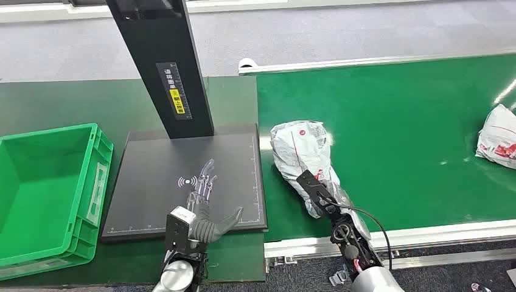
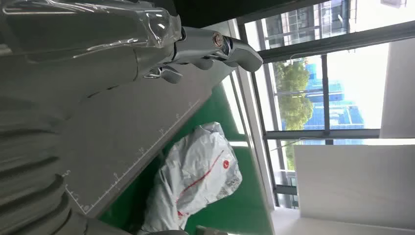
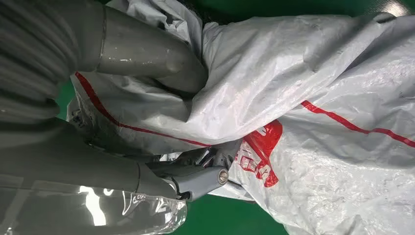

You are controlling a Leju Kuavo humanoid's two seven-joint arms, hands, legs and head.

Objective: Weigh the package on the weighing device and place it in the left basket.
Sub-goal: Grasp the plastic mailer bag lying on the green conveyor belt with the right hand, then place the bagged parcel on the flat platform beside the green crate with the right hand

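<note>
Belt carries the work: it runs green ahead of the right hand and brings parcels within reach, a second parcel lying well off to that hand's right. Scale, the dark plate with its post, sits just left of the belt, so a lift from belt to plate looks short. Basket stands beside the scale, left of the left hand, ready for the weighed item. Package is held just above the belt, not yet weighed. The right hand grips its near end, thumb and fingers bunching the plastic. The left hand hovers spread and empty over the plate, likely waiting to take over.
</note>
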